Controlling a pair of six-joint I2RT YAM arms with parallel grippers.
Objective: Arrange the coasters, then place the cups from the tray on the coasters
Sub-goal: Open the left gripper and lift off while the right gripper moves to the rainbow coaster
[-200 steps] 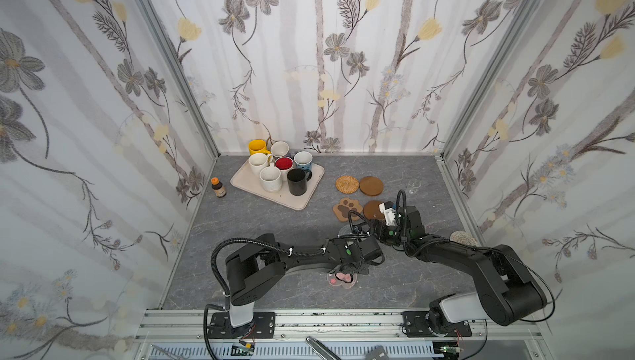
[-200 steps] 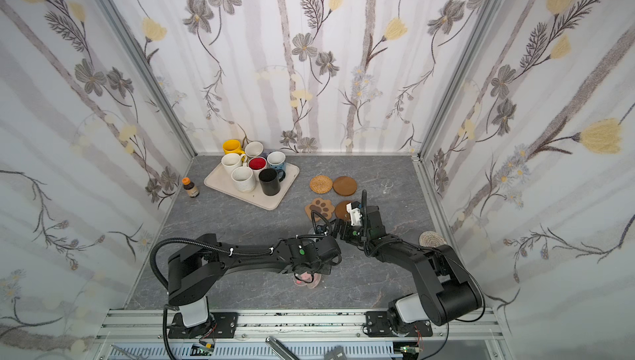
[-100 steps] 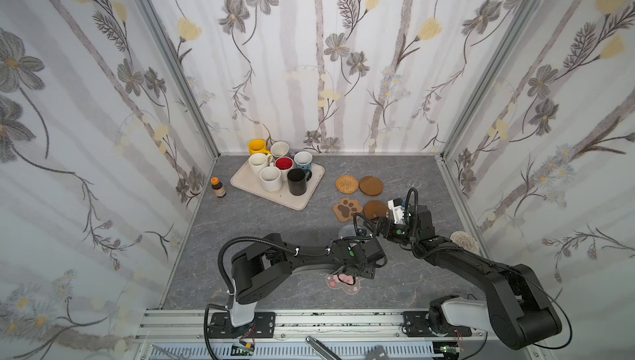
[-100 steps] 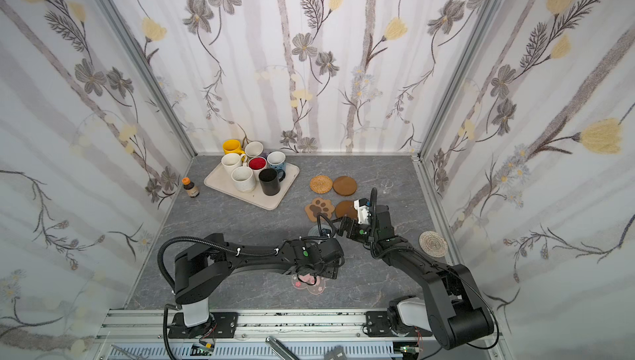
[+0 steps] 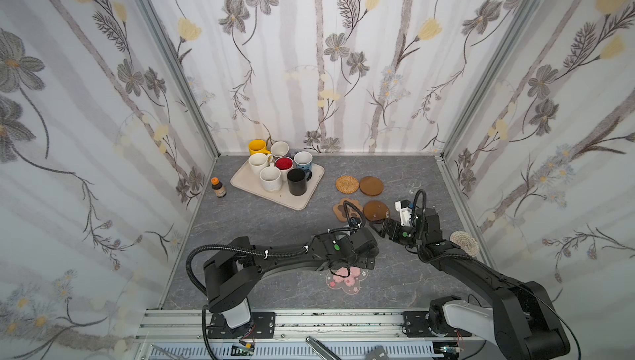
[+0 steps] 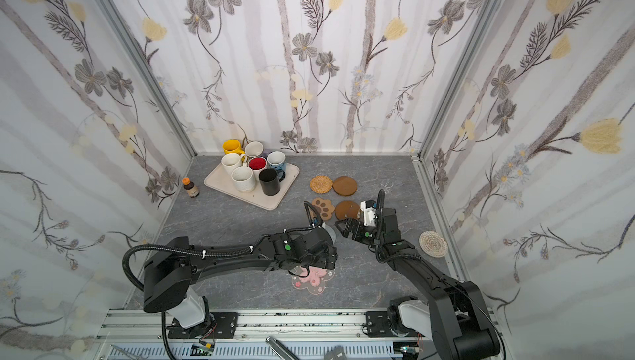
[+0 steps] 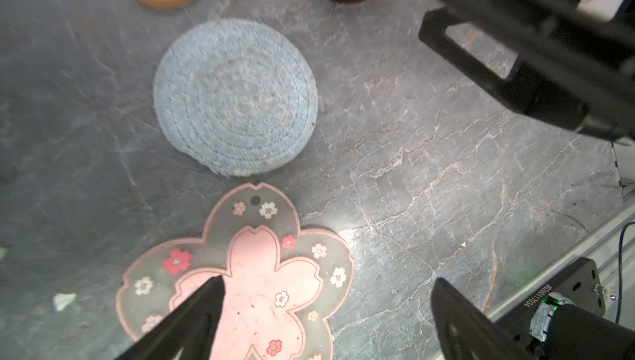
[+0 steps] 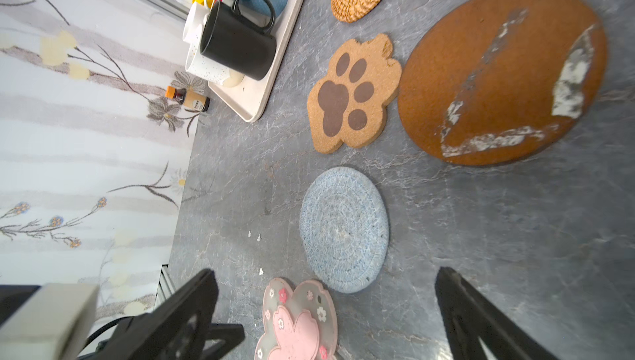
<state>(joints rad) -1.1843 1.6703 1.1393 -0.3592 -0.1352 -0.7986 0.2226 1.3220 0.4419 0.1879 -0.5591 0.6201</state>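
My left gripper (image 7: 328, 282) is open just above the pink blossom coaster (image 7: 254, 282), which lies flat on the table near the front (image 5: 347, 281). Just beyond it lies the grey-blue knitted coaster (image 8: 343, 227). My right gripper (image 8: 326, 272) is open and empty, hovering next to the left wrist (image 5: 379, 229). Rattan (image 5: 347, 183), wooden (image 5: 371, 186), paw-print (image 5: 347, 208) and brown round (image 5: 376, 210) coasters form a square behind. A beige braided coaster (image 5: 464, 243) lies far right. The cups, among them yellow (image 5: 257, 147) and black (image 5: 297, 181), stand on the tray (image 5: 305, 200).
An orange-capped brown bottle (image 5: 218, 188) stands by the left wall beside the tray. A small clear glass (image 5: 413, 186) sits at the back right. Flowered walls enclose the grey table on three sides, and a metal rail (image 5: 309, 320) runs along the front.
My left gripper has opened and let go of the pink blossom coaster, which now lies on the table. The right gripper has drawn back a little from the brown round coaster.
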